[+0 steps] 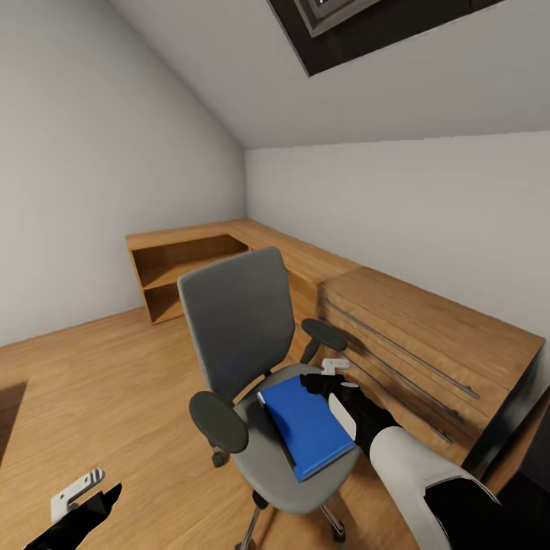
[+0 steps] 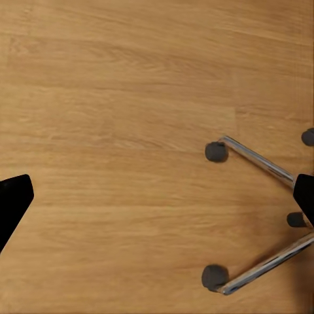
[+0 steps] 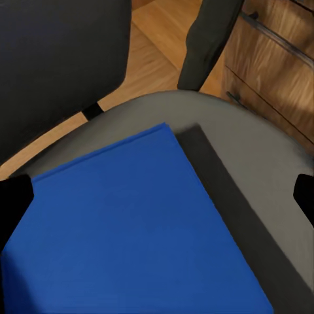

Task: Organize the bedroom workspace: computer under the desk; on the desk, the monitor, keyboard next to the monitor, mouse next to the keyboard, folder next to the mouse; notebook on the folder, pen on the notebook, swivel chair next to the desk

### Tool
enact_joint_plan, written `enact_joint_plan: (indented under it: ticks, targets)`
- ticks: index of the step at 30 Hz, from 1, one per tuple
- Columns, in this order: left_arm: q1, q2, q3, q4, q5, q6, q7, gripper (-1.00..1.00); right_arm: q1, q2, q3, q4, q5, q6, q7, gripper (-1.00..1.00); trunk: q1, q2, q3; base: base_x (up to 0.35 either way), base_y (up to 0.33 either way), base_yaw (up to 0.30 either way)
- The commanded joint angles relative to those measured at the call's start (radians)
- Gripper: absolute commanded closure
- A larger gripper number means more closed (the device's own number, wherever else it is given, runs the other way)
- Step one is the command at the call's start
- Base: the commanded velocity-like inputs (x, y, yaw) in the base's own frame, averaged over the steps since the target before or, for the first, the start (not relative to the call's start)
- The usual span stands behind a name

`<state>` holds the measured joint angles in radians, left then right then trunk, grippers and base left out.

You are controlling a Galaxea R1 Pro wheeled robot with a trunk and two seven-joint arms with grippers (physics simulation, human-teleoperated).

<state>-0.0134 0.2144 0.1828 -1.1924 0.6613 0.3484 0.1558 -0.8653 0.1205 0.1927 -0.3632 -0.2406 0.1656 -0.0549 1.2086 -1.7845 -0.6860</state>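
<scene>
The bright blue flat rectangular folder (image 1: 305, 428) lies flat on the grey padded seat of the swivel chair (image 1: 237, 321), whose black armrests flank it and whose chrome star base rests on castors on the light wood floor (image 1: 114, 382). The right gripper (image 1: 325, 380) hangs over the folder's far end, close above it; in the right wrist view its two dark fingertips (image 3: 13, 209) stand spread wide apart, one over the folder's (image 3: 131, 229) edge and the other out over bare seat cushion (image 3: 261, 170), with nothing held between them. The left gripper (image 1: 90, 489) hangs low and well apart from the chair; in the left wrist view its fingers (image 2: 13, 199) are likewise spread wide and hold nothing, with bare floorboards (image 2: 118, 98) between them and the chair's chrome legs and castors (image 2: 252, 157) beside one fingertip. A wooden dresser with long bar handles (image 1: 412, 336) stands just beyond the chair.
</scene>
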Motion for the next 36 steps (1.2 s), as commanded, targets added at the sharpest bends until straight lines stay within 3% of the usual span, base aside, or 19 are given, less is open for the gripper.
enact_joint_plan:
  ticks: [1, 9, 14, 15, 17, 36]
  targets:
    - [0.0, 0.0, 0.0, -0.001, 0.011, 0.004, 0.007, -1.0, 0.0, -0.001, 0.008, -0.002, -0.009, 0.005, -0.006, -1.0, 0.004, -0.008, -0.004, 0.0, 0.0, 0.0]
    - [0.0, 0.0, 0.0, 0.007, 0.011, 0.005, 0.007, -1.0, 0.0, -0.001, 0.008, -0.002, -0.009, 0.005, -0.005, -1.0, 0.035, -0.064, -0.029, 0.0, 0.0, 0.0]
    - [0.0, 0.003, -0.001, 0.029, 0.011, 0.005, 0.005, -1.0, 0.0, -0.001, 0.008, -0.002, -0.009, 0.005, -0.005, -1.0, 0.035, -0.064, -0.029, 0.0, 0.0, 0.0]
    - [0.0, 0.006, -0.003, 0.081, 0.008, 0.004, 0.002, -1.0, 0.0, -0.001, 0.008, -0.001, -0.008, 0.005, -0.005, -1.0, 0.035, -0.064, -0.029, 0.215, 0.0, 0.0]
    - [0.0, 0.006, -0.003, 0.089, 0.008, 0.003, 0.001, -1.0, 0.0, -0.001, 0.008, -0.001, -0.008, 0.005, -0.005, -1.0, 0.035, -0.064, -0.029, 0.229, 0.0, 0.0]
    - [0.0, 0.007, -0.003, 0.097, 0.007, 0.003, 0.001, -1.0, 0.0, 0.0, 0.009, 0.0, -0.012, 0.004, -0.003, -1.0, 0.035, -0.064, -0.029, 0.112, 0.0, 0.0]
